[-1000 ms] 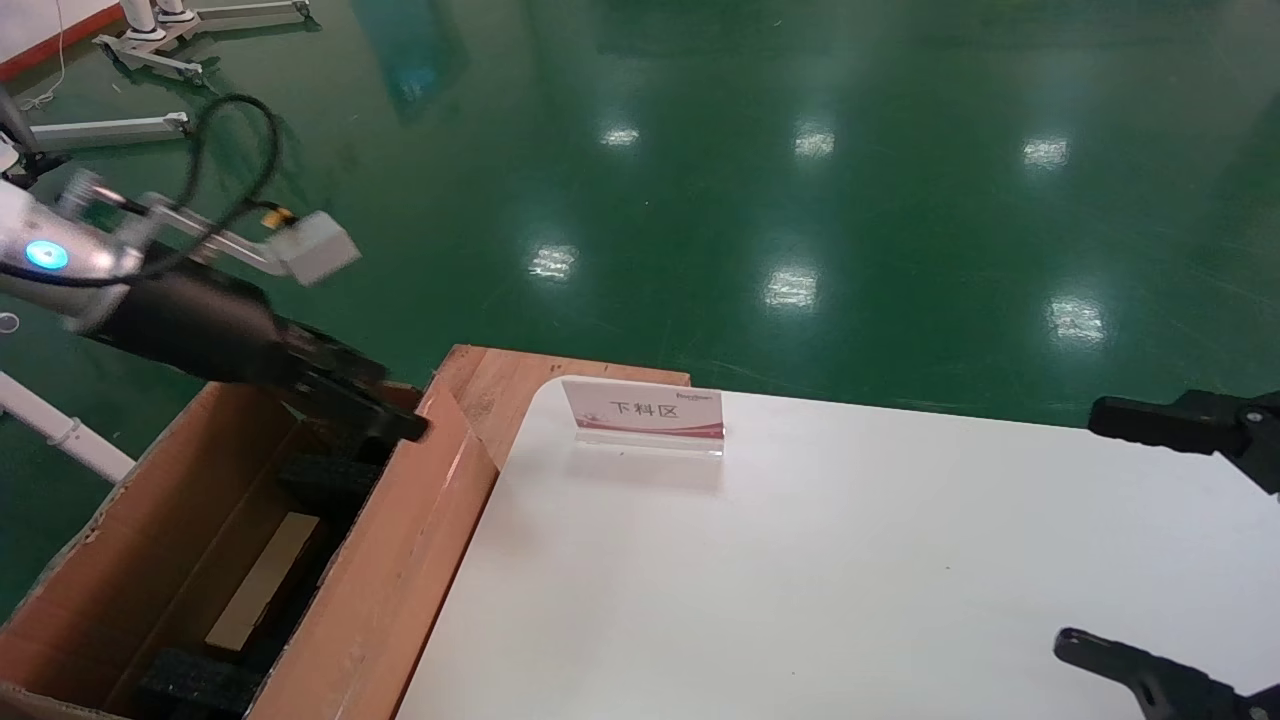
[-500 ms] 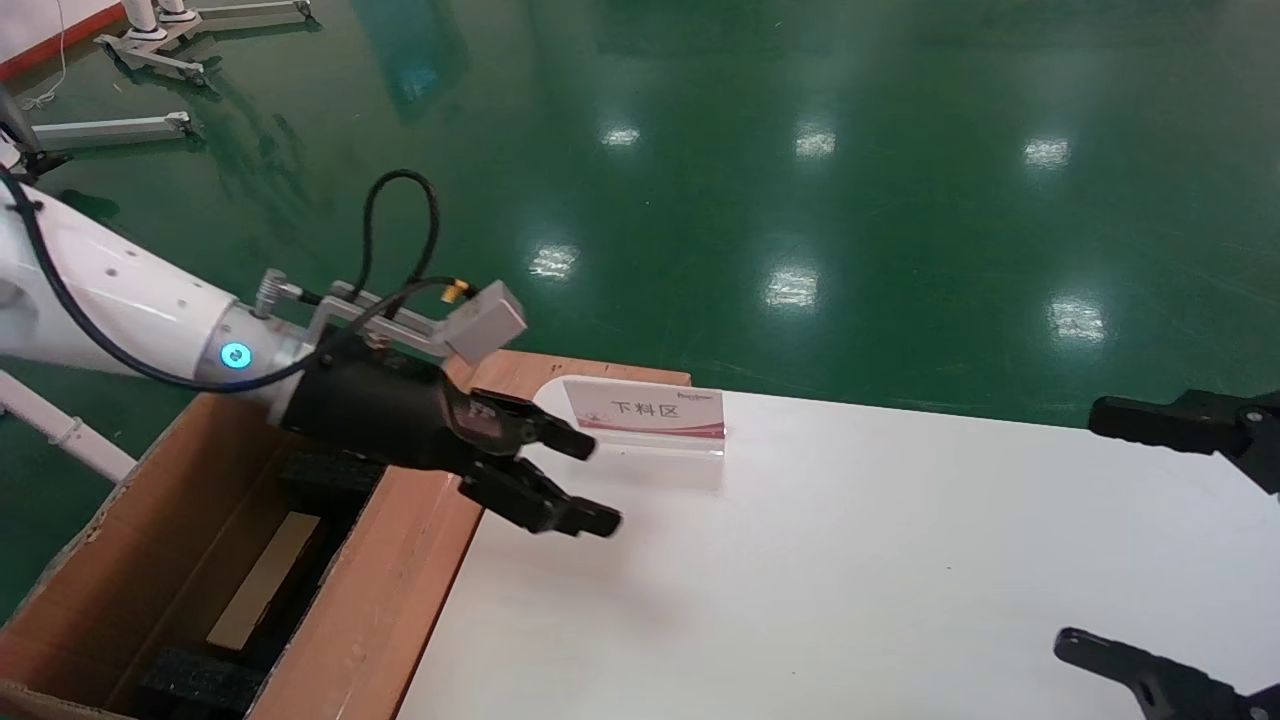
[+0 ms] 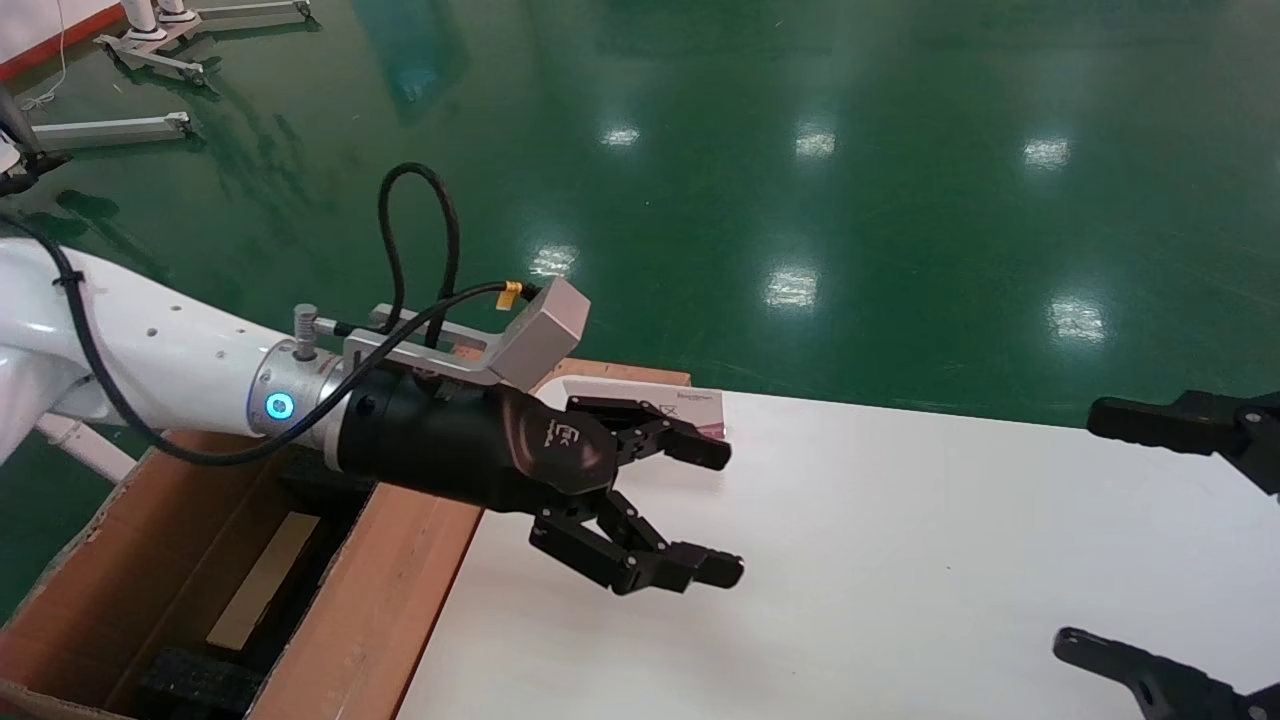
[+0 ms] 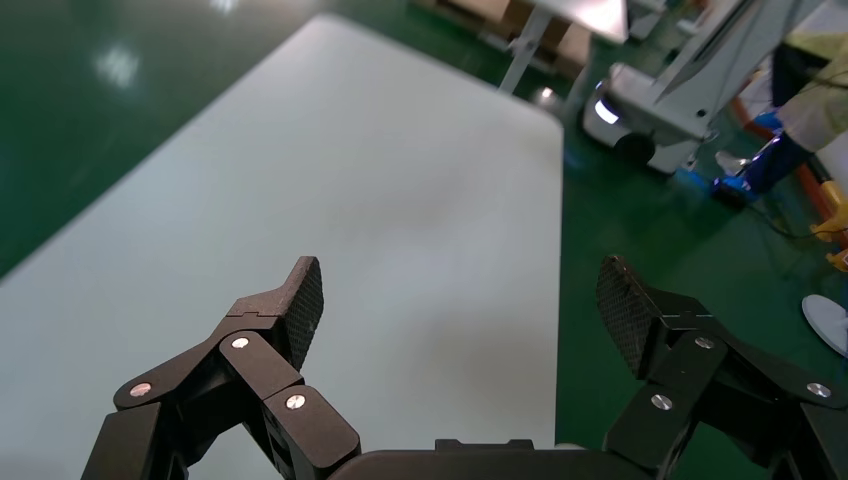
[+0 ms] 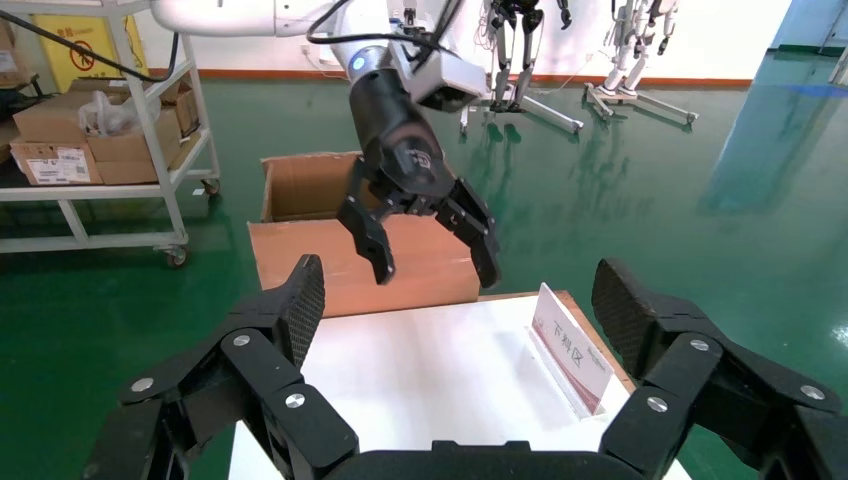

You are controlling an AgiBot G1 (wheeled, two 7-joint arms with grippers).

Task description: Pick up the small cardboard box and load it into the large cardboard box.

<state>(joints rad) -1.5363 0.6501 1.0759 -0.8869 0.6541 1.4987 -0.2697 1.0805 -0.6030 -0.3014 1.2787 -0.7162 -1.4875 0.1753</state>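
The large cardboard box [image 3: 400, 570] stands at the table's left end, with black foam [image 3: 195, 680] inside; it also shows in the right wrist view [image 5: 340, 260]. A pale tan oblong [image 3: 262, 580], apparently the small cardboard box, lies inside it between the foam pieces. My left gripper [image 3: 712, 510] is open and empty, hovering over the white table [image 3: 850, 560] to the right of the large box; its jaws stand wide apart in the left wrist view [image 4: 460, 290] and in the right wrist view [image 5: 436, 270]. My right gripper [image 3: 1085, 528] is open and empty at the table's right edge.
A clear sign stand with red print [image 3: 690, 405] sits at the table's far left, partly hidden behind my left gripper; it also shows in the right wrist view [image 5: 570, 350]. A wooden board [image 3: 620, 375] lies under that corner. A shelf cart [image 5: 100, 130] stands beyond the box.
My left arm has swung from over the large box's far end to the right and out over the table, gripper open. The right arm has not moved.
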